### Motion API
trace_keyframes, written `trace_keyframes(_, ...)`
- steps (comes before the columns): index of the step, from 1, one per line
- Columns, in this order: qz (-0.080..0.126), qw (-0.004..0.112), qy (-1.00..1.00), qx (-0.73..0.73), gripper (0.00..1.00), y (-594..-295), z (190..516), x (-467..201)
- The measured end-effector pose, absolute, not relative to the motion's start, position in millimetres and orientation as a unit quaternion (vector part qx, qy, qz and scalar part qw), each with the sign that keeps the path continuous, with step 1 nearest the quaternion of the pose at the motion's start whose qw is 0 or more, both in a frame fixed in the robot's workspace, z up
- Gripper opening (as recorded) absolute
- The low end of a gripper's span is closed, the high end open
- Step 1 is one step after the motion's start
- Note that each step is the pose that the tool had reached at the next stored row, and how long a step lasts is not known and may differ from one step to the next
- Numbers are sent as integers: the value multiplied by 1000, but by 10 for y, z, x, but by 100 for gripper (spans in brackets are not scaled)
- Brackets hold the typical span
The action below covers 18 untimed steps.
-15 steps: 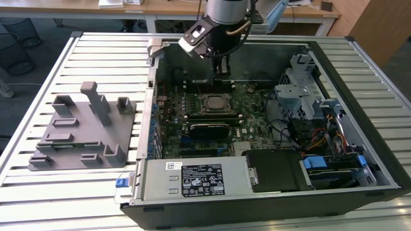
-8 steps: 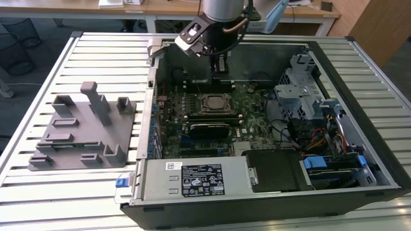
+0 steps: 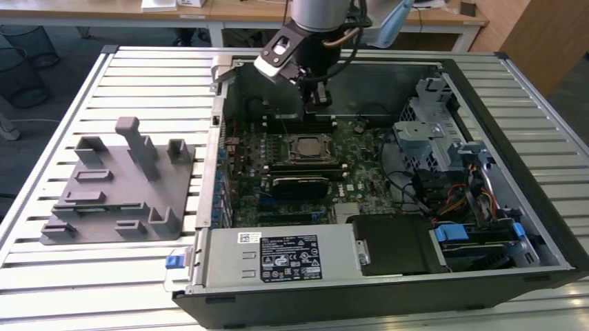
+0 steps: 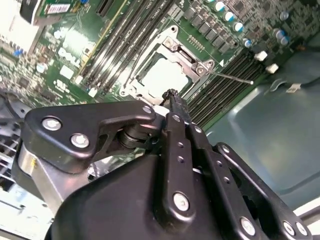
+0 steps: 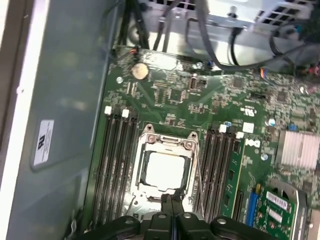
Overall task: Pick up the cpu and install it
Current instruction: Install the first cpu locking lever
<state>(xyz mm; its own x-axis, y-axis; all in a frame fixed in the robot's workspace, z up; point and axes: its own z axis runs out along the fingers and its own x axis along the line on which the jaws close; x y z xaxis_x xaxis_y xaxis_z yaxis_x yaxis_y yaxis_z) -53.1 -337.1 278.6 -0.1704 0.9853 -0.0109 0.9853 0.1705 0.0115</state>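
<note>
gripper nearest lens, fingers pressed together, empty, above socket. cpu seated inside. judged light, rigid, slick-topped, fragile underside; grasp opposite edges only.

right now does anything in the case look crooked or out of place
Nothing stands out. The cpu lies flat and square inside the socket, whose metal frame sits around it. The gripper hangs above the socket's edge, jaws closed together and empty. The grey fixture rests on the table beside the case.
</note>
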Motion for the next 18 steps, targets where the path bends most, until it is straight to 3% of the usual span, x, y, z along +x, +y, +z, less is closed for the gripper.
trace_keyframes(18,2,8,833,553,11,-3371,2782,-561)
